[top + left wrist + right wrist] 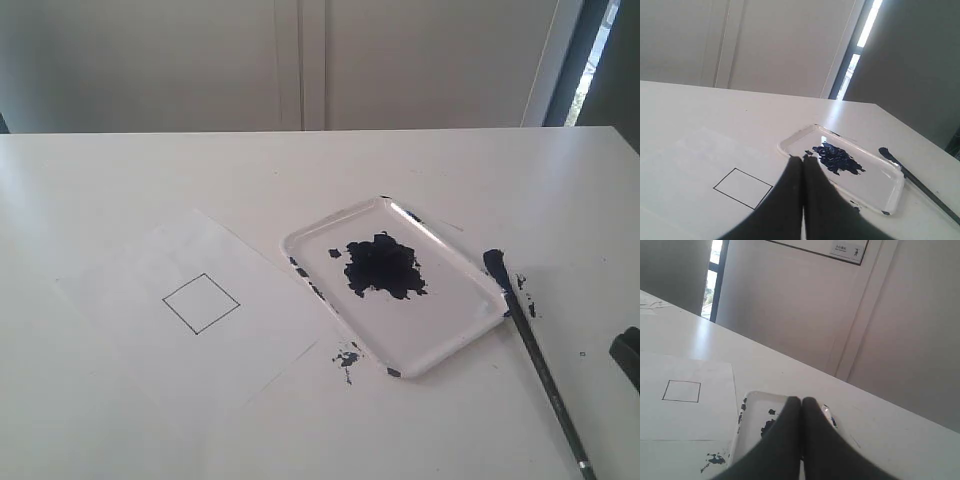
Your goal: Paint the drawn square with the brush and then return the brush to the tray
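White table (150, 170): blank drawn square (201, 303), tray (440, 330), brush (541, 364) beside it.

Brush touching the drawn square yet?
Apart. The exterior view shows the brush lying on the table right of the tray, while the drawn square sits blank on the paper left of the tray.

The white table (120, 170) bears a paper sheet (250, 340), the tray (450, 322), and the brush (540, 360) beside it.
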